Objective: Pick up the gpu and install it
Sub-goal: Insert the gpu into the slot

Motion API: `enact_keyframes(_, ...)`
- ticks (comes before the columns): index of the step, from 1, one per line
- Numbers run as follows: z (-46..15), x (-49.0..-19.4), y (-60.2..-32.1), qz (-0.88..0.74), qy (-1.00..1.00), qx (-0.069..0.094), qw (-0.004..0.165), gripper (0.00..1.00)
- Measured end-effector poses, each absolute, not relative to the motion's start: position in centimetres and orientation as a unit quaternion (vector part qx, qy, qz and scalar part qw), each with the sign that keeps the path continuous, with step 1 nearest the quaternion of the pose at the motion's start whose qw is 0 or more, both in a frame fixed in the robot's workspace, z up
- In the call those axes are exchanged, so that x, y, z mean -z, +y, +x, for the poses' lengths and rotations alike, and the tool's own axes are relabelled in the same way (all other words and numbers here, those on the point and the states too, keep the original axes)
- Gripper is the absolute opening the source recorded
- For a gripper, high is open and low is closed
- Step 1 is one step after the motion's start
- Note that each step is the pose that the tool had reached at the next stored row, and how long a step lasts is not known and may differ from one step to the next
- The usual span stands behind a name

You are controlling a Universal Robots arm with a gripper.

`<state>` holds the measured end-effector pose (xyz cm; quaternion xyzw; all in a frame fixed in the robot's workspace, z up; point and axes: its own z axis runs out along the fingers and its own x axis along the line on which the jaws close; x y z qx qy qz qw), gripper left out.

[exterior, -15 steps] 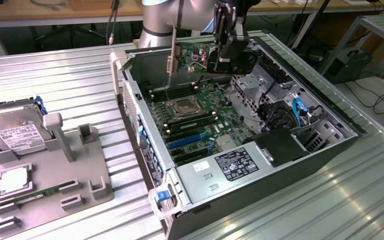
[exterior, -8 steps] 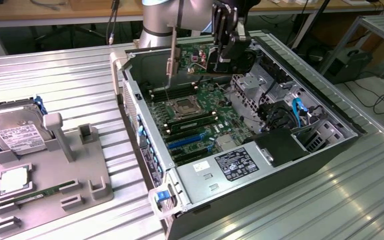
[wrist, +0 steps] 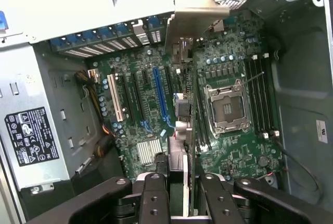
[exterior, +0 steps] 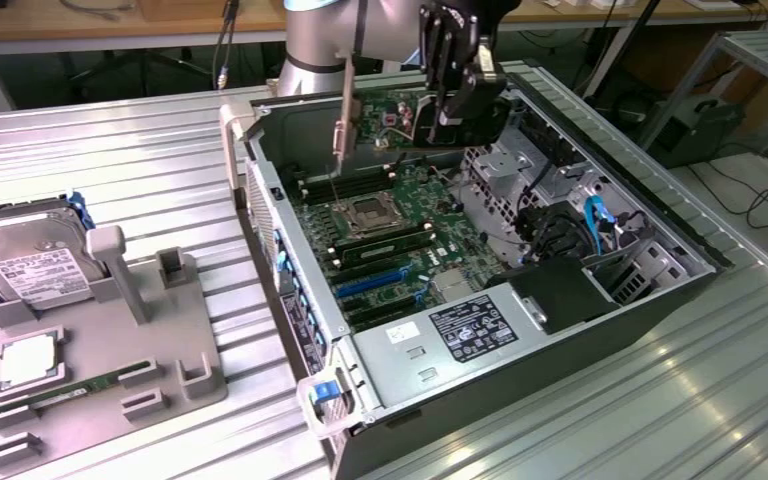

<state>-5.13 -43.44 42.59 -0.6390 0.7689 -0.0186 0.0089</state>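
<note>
Your gripper (exterior: 454,95) is hanging above the far end of the open computer case (exterior: 651,225), and it is clamping the gpu (exterior: 471,105) between its fingers. In the exterior view the card is showing as a dark block under the fingers, with its silver end bracket (exterior: 345,110) hanging down as a thin vertical strip toward the exterior view's left, over the motherboard (exterior: 398,215).

In the wrist view you are looking down the card edge-on: the gpu (wrist: 186,146) is running as a thin line from between the two black fingers (wrist: 154,198) out to its bracket (wrist: 193,23), which is sitting over the rear wall of the case. The card is held clear of the board, not seated in a slot. Along its line it is lying between the blue expansion slot (wrist: 161,99) and the empty CPU socket (wrist: 227,108); how high above them cannot be told.

The power supply (exterior: 454,335), with its label, is sitting at the near end of the case. Outside the case, at the exterior view's left, a grey parts holder (exterior: 104,350) is resting on the metal table (exterior: 651,400), carrying a hard drive (exterior: 24,265) and a RAM stick (exterior: 75,390).
</note>
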Motion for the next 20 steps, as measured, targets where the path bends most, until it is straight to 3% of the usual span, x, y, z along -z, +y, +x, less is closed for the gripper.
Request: enact_keyframes(20, -5.13, -42.47, -43.45, -0.700, 0.714, 0.017, 0.009, 0.28)
